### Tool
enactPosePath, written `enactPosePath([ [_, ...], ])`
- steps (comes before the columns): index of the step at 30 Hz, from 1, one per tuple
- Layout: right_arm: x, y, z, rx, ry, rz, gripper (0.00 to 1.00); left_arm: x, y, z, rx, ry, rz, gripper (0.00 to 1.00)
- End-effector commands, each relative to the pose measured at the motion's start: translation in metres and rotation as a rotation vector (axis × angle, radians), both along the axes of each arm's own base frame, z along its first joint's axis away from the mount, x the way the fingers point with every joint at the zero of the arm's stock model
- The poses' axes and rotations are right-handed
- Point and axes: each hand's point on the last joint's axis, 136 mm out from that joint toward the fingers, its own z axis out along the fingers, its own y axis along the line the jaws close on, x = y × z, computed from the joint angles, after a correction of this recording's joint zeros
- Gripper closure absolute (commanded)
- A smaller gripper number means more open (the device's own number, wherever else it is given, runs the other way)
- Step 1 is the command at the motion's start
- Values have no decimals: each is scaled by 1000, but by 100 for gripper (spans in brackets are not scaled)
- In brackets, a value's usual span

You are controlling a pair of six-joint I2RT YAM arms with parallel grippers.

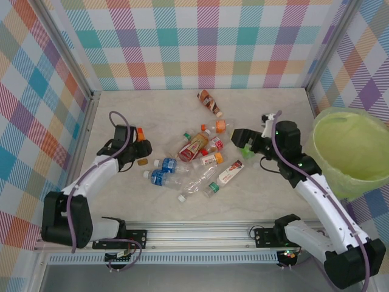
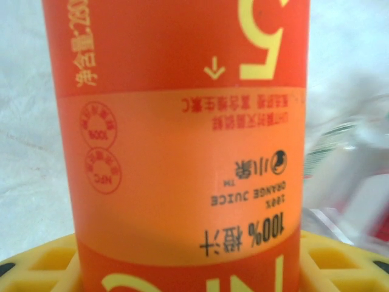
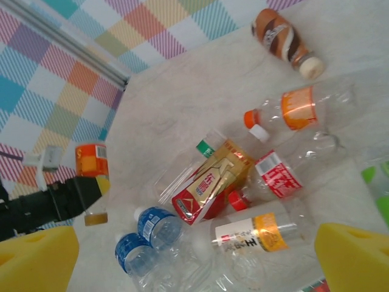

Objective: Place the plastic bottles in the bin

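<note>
My left gripper (image 1: 141,148) is clamped on an orange juice bottle (image 1: 141,130) near the left edge of the worktop (image 1: 140,106). The other plastic bottles (image 1: 194,159) lie in a heap in the middle of the worktop. One brown bottle (image 1: 209,102) lies on its own near the far edge. The bin (image 1: 349,149) stands at the right edge, well apart from the bottle I hold.

From the top camera I see bare room along the far edge on both sides of the brown bottle. There is more bare room along the near edge, in front of the heap. The heap lies between my left gripper and the bin. My right gripper (image 1: 243,145) hangs between the heap and the bin with its jaws wide apart, holding nothing. Something green (image 1: 246,150) is just beside its fingers, and I cannot tell what it is.

The left wrist camera is very close to the held bottle (image 2: 182,152). Its orange label reads upside down, and the yellow pads (image 2: 343,261) sit on each side of it. The right wrist camera looks across the heap from above. There the held bottle (image 3: 91,159) lies roughly level in the black left gripper (image 3: 82,198). That view also shows two blue-label bottles (image 3: 152,228) and a red and gold bottle (image 3: 209,188) in the heap, and the right gripper's own yellow pads (image 3: 355,255) far apart.
</note>
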Motion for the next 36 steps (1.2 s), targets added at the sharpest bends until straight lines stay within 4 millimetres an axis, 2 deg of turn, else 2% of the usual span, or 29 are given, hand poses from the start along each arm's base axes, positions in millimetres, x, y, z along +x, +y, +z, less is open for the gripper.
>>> enactPosePath([
  [1, 13, 21, 19, 34, -84, -20, 0, 0, -28, 56, -152, -174, -84, 65],
  [5, 18, 54, 26, 87, -94, 48, 0, -10, -63, 107, -318, -295, -204, 66],
  [8, 16, 80, 38, 126, -106, 142, 0, -20, -98, 134, -416, -321, -315, 67],
  [10, 13, 96, 50, 184, -104, 216, 0, -30, -129, 149, -481, -324, -423, 67],
  [12, 11, 105, 63, 241, -104, 260, 0, -44, -159, 164, -505, -327, -556, 66],
  [13, 9, 109, 69, 267, -110, 282, 0, -55, -175, 173, -494, -346, -678, 63],
  [15, 5, 113, 77, 297, -128, 314, 0, -74, -196, 180, -403, -375, -863, 62],
  [17, 4, 116, 81, 307, -152, 332, 0, -72, -202, 174, -333, -407, -911, 64],
  [19, 4, 117, 79, 312, -154, 331, 1, -64, -204, 168, -374, -402, -870, 65],
  [22, -2, 121, 79, 329, -166, 357, 0, -73, -206, 156, -416, -402, -871, 65],
  [27, -8, 137, 72, 296, -167, 431, 0, -83, -218, 155, -455, -400, -917, 66],
  [33, 11, 138, 60, 242, -157, 330, 0, -88, -218, 154, -421, -429, -920, 66],
  [36, 3, 148, 59, 254, -140, 406, 0, -92, -220, 150, -390, -420, -951, 65],
])
